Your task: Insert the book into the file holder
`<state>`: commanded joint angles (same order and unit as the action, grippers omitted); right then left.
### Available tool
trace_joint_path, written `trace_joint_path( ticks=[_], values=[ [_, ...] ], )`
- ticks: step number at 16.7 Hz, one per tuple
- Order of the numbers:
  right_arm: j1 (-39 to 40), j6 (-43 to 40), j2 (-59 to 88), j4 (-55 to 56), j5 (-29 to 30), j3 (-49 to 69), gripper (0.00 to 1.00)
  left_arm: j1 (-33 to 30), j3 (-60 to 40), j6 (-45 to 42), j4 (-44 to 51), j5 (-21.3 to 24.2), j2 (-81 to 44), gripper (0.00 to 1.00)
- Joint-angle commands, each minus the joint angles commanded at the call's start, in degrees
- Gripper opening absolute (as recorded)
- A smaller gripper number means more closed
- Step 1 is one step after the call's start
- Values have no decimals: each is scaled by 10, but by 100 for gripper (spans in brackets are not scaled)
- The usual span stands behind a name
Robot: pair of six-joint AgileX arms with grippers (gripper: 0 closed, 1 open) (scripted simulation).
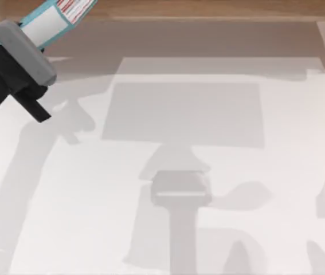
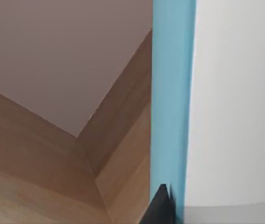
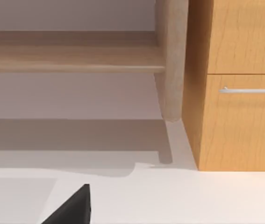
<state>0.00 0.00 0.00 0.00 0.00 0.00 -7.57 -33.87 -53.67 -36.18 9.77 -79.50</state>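
The book [image 1: 49, 22], white with a teal border and red stripes, is held high above the table's far left corner, close under the top camera. My left gripper [image 1: 29, 35] is shut on its near end, mostly hidden under the grey wrist block. In the left wrist view the book's teal edge [image 2: 172, 93] runs away from a black fingertip [image 2: 162, 207] pressed against it. The file holder is out of view. One black fingertip [image 3: 71, 207] of my right gripper shows low over the white table.
The white tabletop [image 1: 168, 189] carries only soft grey shadows. A wooden ledge [image 1: 208, 8] runs along its far edge. The right wrist view faces a wooden cabinet [image 3: 244, 116] with a metal drawer handle [image 3: 251, 90] and a low shelf [image 3: 71, 58].
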Motion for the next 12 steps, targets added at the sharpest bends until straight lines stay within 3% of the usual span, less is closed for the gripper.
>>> trace_joint_path(
  ticks=[6,12],
  values=[
    [0,0,0,0,0,0,100,171,56,-194,16,101,-12,0],
    [0,0,0,0,0,0,100,324,-31,-354,10,162,-128,0]
  ],
)
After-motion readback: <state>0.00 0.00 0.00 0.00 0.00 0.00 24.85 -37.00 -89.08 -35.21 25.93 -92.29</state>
